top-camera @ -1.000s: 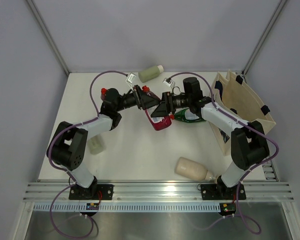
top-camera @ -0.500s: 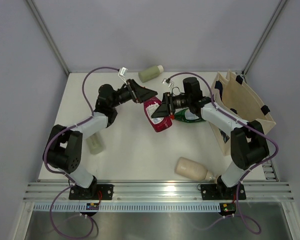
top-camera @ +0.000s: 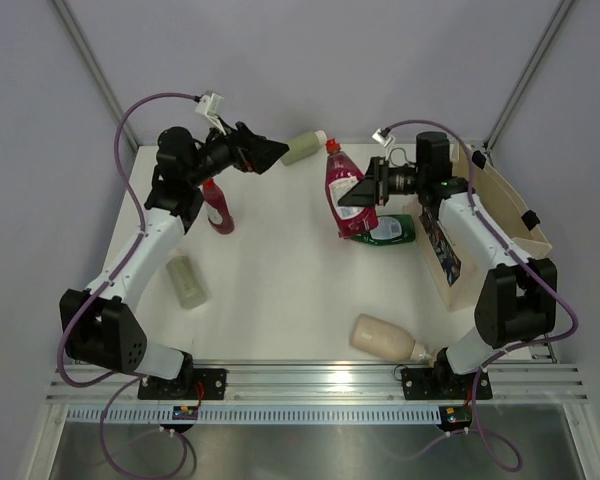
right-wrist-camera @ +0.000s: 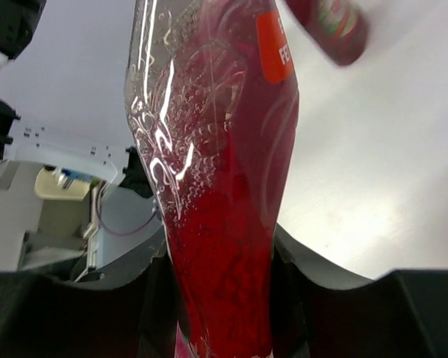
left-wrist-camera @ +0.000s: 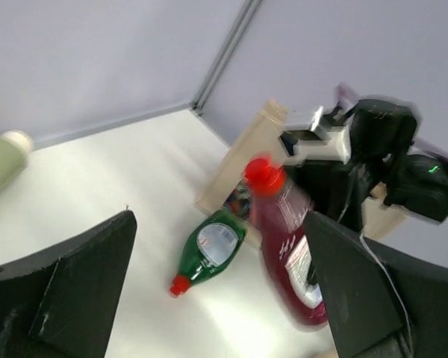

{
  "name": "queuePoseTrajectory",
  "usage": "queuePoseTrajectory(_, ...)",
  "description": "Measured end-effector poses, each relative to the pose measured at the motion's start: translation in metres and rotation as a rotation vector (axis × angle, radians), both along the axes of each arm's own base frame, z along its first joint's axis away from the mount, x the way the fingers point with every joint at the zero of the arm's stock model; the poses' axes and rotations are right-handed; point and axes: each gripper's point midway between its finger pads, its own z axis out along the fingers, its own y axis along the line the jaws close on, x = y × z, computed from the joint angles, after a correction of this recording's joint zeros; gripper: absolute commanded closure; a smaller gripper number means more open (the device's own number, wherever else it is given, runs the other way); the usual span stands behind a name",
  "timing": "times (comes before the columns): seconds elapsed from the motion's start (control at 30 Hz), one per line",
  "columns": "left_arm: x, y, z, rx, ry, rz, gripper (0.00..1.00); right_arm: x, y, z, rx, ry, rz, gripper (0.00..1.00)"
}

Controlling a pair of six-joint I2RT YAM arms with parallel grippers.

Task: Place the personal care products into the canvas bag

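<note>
Dark red bottle (top-camera: 335,178) is upright, clamped in my right hand (top-camera: 360,192), left of the canvas bag (top-camera: 495,215) and outside it. My left hand (top-camera: 267,152), just left of the bottle, is wide open and empty.

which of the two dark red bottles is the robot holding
The dark red bottle mid-table, cap up, clamped in the right gripper. The other dark red bottle sits free by the left arm.

Translucent dark red bottle (right-wrist-camera: 224,224) pinched between black fingers (right-wrist-camera: 75,313).
</note>
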Motion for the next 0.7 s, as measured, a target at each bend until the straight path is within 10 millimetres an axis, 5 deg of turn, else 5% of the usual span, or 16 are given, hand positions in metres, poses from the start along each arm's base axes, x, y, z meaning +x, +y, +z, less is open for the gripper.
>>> queuePoseTrajectory(0.2, -0.001, 0.025, 0.02, 0.096, -0.02, 0.147, 0.01, 0.031, -0.067, 0.067, -0.052, -0.171, -0.18, 1.0)
queuePoseTrajectory(0.43, -0.031, 0.081, 0.029, 0.112, -0.026, 0.386, 0.01, 0.049, -0.192, 0.131, -0.192, -0.332, -0.546, 1.0)
queuePoseTrajectory(0.57, -0.049, 0.106, 0.018, 0.117, -0.012, 0.483, 0.01, 0.05, -0.254, 0.136, -0.369, -0.387, -0.73, 1.0)
queuePoseTrajectory(0.7, -0.056, 0.118, -0.002, 0.154, 0.022, 0.535, 0.01, 0.045, -0.295, 0.108, -0.553, -0.362, -0.806, 1.0)
